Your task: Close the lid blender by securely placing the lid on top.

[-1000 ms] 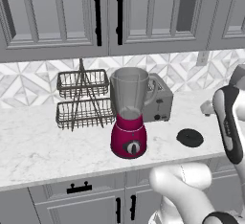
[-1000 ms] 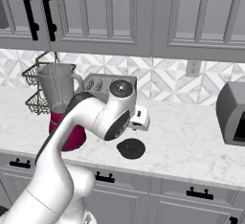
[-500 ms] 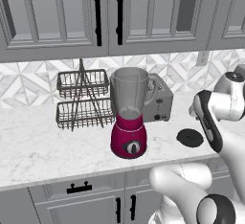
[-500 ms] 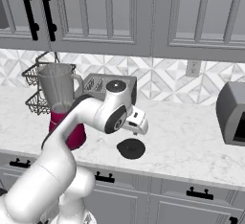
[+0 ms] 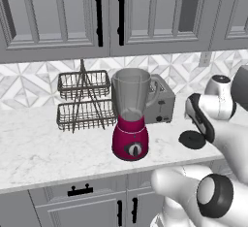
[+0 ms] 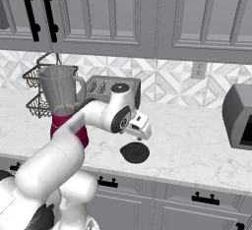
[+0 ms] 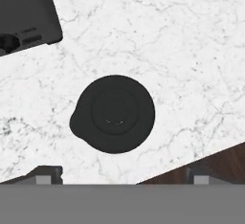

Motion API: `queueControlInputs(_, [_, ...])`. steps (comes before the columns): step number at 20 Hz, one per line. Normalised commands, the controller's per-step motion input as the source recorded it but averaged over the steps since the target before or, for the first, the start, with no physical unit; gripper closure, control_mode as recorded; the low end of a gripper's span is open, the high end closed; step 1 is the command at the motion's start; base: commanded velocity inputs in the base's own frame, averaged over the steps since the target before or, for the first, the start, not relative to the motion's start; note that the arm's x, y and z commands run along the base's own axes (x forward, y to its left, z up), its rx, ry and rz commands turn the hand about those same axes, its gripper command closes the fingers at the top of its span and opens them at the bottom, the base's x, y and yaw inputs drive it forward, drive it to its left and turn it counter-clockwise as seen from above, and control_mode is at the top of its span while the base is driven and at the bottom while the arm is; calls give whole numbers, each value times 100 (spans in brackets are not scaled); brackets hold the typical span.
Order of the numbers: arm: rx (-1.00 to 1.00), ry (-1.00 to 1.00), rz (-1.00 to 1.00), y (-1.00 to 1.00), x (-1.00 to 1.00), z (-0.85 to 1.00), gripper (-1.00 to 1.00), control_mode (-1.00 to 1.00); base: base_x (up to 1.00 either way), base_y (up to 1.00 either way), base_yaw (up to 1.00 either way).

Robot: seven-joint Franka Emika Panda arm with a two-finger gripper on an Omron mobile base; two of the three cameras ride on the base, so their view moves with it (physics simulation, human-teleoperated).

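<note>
Arm swung down over flat round black lid (image 7: 115, 113), flat on marble tabletop (image 7: 182, 50), spout tab pointing toward toaster side; tool (image 6: 139, 127) above, aperture can't tell.

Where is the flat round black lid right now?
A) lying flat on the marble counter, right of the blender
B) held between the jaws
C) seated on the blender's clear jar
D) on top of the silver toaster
A: the flat round black lid lies on the white marble counter, apart from the magenta-based blender, whose clear jar mouth is uncovered.
</note>
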Motion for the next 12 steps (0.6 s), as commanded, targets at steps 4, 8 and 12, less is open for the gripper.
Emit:
queueControlInputs(4, [0, 14, 0, -6, 15, -57, -100, -100, 0, 0, 0])
queueControlInputs(8, [2, 7, 0, -11, 16, -38, -100, -100, 0, 0, 0])
queueControlInputs(12, [4, 5, 0, -4, 21, -30, -100, -100, 0, 0, 0])
